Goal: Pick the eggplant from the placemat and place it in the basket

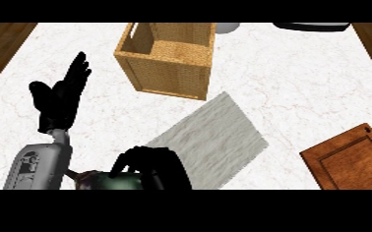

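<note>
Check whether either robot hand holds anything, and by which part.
The right robot hand curls over the eggplant; the part gripped cannot be told. The left robot hand is open, holding nothing.

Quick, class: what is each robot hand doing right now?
Left hand: open, fingers straight, holding nothing.
Right hand: curled round the eggplant.

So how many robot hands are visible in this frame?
2. The left hand rests open at the left, fingers up, over the counter. The right hand is at the bottom edge, curled round the eggplant, by the placemat's near corner.
</note>
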### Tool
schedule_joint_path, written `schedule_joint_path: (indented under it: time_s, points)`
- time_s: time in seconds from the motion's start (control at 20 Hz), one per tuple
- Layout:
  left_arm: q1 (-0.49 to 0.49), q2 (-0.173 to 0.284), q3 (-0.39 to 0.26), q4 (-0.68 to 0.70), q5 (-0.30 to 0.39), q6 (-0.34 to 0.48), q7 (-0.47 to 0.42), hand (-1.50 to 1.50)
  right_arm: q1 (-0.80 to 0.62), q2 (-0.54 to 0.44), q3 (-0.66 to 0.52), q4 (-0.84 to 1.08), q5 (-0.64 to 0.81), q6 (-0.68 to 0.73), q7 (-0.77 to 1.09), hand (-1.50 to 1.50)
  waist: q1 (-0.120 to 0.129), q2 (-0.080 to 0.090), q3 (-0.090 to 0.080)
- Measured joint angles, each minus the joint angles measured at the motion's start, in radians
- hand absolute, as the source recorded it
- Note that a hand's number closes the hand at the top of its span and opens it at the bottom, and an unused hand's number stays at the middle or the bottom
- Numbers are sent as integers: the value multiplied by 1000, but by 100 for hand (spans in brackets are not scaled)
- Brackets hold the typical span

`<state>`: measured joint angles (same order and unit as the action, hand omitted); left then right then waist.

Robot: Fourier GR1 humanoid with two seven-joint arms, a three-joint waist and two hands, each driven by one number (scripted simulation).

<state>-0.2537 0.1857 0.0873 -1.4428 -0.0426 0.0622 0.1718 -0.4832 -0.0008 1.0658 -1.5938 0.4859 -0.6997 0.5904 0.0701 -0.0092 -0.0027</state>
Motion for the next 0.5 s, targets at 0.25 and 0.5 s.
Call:
schedule_joint_path:
  time_s: [0.25, 0.5]
  points:
    - [9, 1, -1, 3, -2, -3, -4, 0, -172, -1, -33, 0, 12, -85, 162, 150, 5, -1, -1]
    - [-6, 6, 1, 8, 1, -7, 3, 0, -375, -3, -115, 57, 3, -124, 289, 150, 11, 0, -2]
